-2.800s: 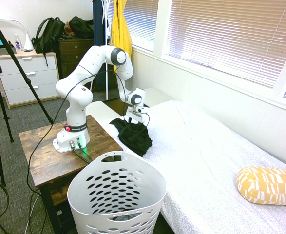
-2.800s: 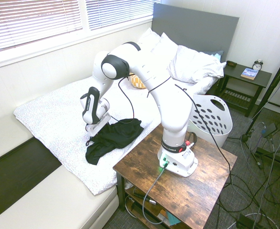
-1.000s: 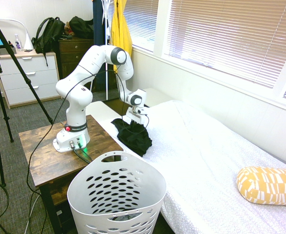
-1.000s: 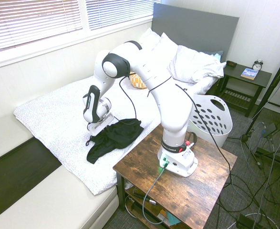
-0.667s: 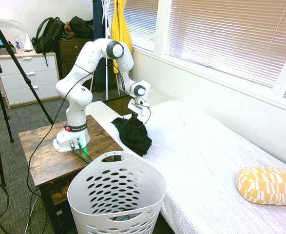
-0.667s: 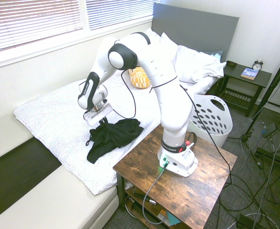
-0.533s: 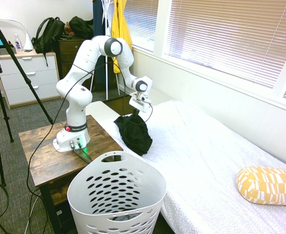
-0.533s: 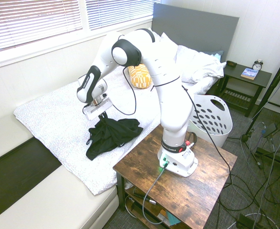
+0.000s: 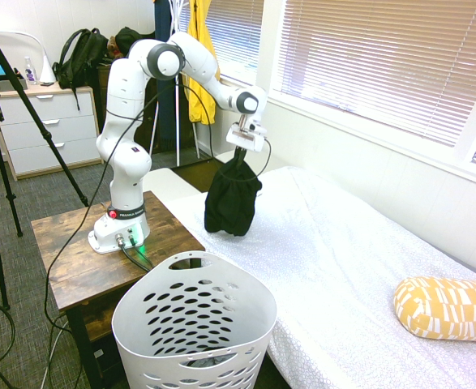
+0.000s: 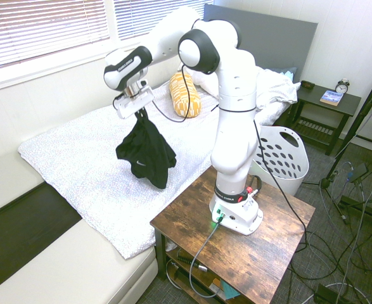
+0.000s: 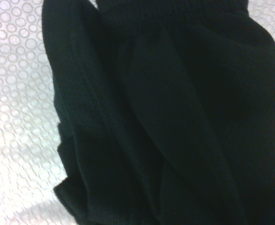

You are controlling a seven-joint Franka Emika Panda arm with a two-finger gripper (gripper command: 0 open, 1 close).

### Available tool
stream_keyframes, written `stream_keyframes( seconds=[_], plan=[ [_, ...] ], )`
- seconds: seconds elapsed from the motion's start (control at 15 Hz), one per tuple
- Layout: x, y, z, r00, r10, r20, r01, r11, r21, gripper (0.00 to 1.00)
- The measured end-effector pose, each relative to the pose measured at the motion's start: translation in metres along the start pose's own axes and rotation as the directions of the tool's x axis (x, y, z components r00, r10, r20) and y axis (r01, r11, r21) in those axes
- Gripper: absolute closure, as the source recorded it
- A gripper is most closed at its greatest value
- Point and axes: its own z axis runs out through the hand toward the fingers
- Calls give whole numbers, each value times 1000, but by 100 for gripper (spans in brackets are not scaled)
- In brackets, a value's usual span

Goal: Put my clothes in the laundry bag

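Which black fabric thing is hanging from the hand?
The soft black garment with the small white logo, hanging from the hand above the white patterned bedding. The black backpack is back by the white drawers.

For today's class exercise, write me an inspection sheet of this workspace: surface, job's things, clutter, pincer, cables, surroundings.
Surface: bed with a pale patterned cover; a wooden table beside it carries the arm.
Job's things: black garment hangs bunched from its top above the bed; white laundry basket stands upright by the table, with something in its bottom, not identifiable.
Clutter: yellow-and-white bolster on the bed; nothing seen between garment and basket.
Pincer: the pincer is closed on the garment.
Cables: left out, part of the rig.
Surroundings: window blinds, white drawers, alarm clock on a dark side table.
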Motion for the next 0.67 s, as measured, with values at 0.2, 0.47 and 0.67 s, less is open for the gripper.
stream_keyframes(
  seconds=[0.2, 0.47, 0.67],
  plan=[
    [-17, 73, -43, 999, -35, -7, 34, 996, -82, 100],
    [-24, 178, -64, 1000, -14, 17, 17, 972, -236, 100],
    [-24, 263, -60, 995, 5, 102, 32, 933, -360, 100]
  ],
)
